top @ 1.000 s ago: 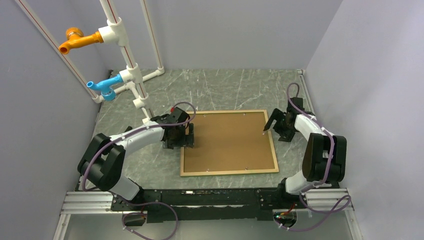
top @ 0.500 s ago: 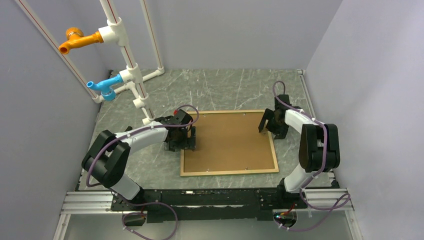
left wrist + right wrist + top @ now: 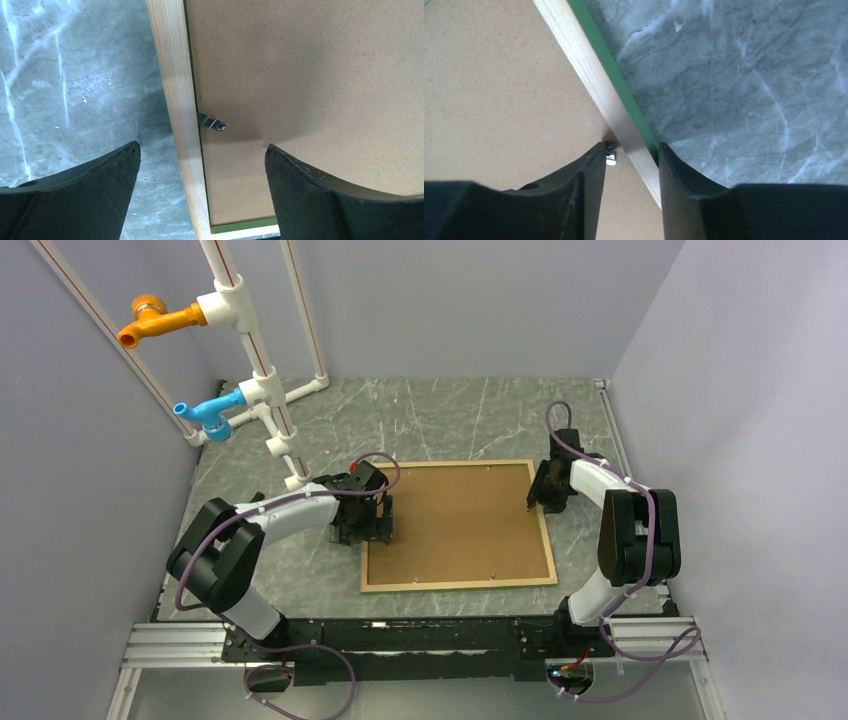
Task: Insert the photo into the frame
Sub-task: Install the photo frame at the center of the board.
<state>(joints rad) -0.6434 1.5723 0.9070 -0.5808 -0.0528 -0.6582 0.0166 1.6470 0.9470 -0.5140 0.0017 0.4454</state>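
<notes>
The left arm (image 3: 285, 512) is stretched forward and inward, the left gripper (image 3: 201, 149) being pointed down with fingers spread wide, while the right arm (image 3: 603, 482) is bent sharply at the elbow, the right gripper (image 3: 631, 148) being pointed down with fingers set narrowly apart.

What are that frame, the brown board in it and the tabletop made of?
Frame: pale wood, going by its straight grain, matte; outer edge painted green. Board: likely fibreboard, matte brown, finely speckled, no grain. Table: grey-green with white veins like marble; real stone or a printed surface, I cannot tell.
</notes>
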